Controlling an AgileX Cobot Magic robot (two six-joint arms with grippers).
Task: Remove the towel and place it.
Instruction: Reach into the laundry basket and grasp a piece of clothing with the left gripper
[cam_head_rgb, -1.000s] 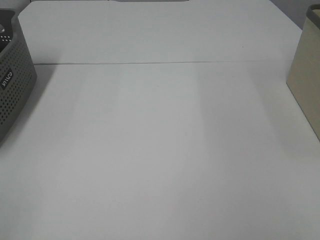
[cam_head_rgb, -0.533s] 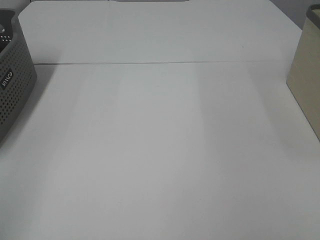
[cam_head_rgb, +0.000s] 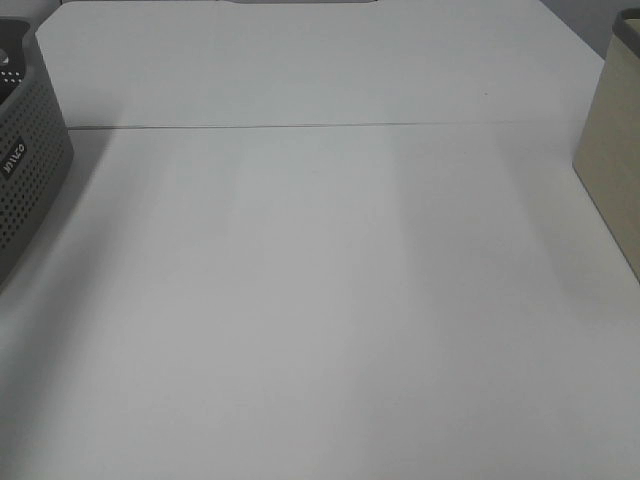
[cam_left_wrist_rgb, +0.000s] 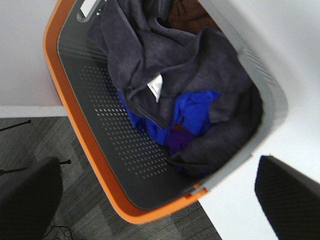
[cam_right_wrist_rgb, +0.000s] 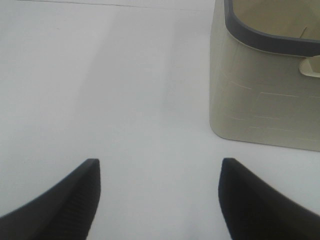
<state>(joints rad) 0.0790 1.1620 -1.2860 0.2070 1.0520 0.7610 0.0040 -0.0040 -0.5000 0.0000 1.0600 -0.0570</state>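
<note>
**rook_77:** quick one, what are the two grippers up to, and where's the towel?

**hal_b:** Starting closest in. The left gripper (cam_left_wrist_rgb: 157, 165) has its jaws spread wide and isn't gripping anything. You can see its dark fingers (cam_left_wrist_rgb: 30, 200) poking in at either side of the wrist view. It hangs over the grey basket (cam_left_wrist_rgb: 100, 115), which has perforated walls and an orange edge round the outside. The towel (cam_left_wrist_rgb: 135, 45) is in there. It's dark charcoal terry, crumpled across most of the basket, with a small white label (cam_left_wrist_rgb: 155, 88) showing on one fold.

**rook_77:** just the towel in it?

**hal_b:** nope. A bright blue cloth (cam_left_wrist_rgb: 192, 112) sits in the middle, partly under the towel's folds, with a purple bit (cam_left_wrist_rgb: 177, 142) touching it. There's also a brown cloth (cam_left_wrist_rgb: 190, 15) at one end of the basket. Can't tell how any of it is layered underneath.

**rook_77:** and the right side?

**hal_b:** The right gripper (cam_right_wrist_rgb: 160, 162) has its jaws apart too, holding nothing, and it hovers over the white table (cam_right_wrist_rgb: 100, 90). Just beyond it, off to one side, stands a beige bin (cam_right_wrist_rgb: 260, 100) with a grey rim. From the high camera the basket is at the left edge of the table and the bin at the right edge, well apart. Toward the back a thin seam (cam_head_rgb: 300, 126) runs across the tabletop.
</note>
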